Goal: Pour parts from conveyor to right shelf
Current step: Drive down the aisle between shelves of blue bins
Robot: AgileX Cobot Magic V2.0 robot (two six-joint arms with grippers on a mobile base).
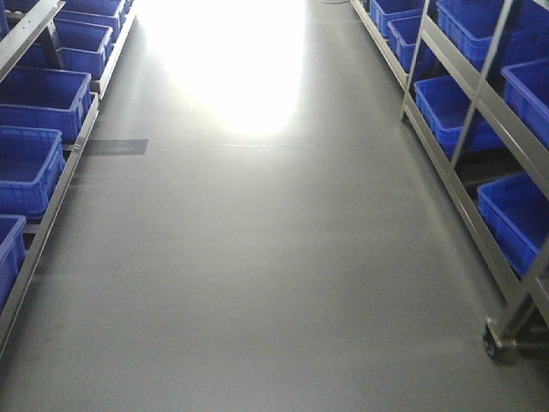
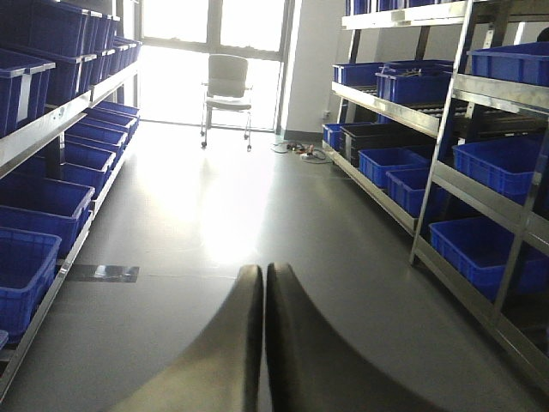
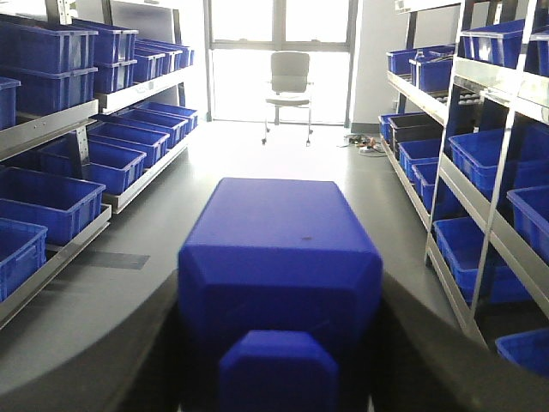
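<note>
Pinches one blue part (image 3: 279, 249) in the right gripper (image 3: 279, 292), long axis aimed straight down the aisle at the single chair (image 3: 289, 81), small knob end turned away from the chair. Shows the left gripper (image 2: 263, 273) pressed together, fingers touching. Leaves open grey floor (image 1: 257, 257) toward the chair, edged by two racks: right shelf (image 1: 463, 208) right of the chair, left rack (image 1: 58, 199) opposite.
</note>
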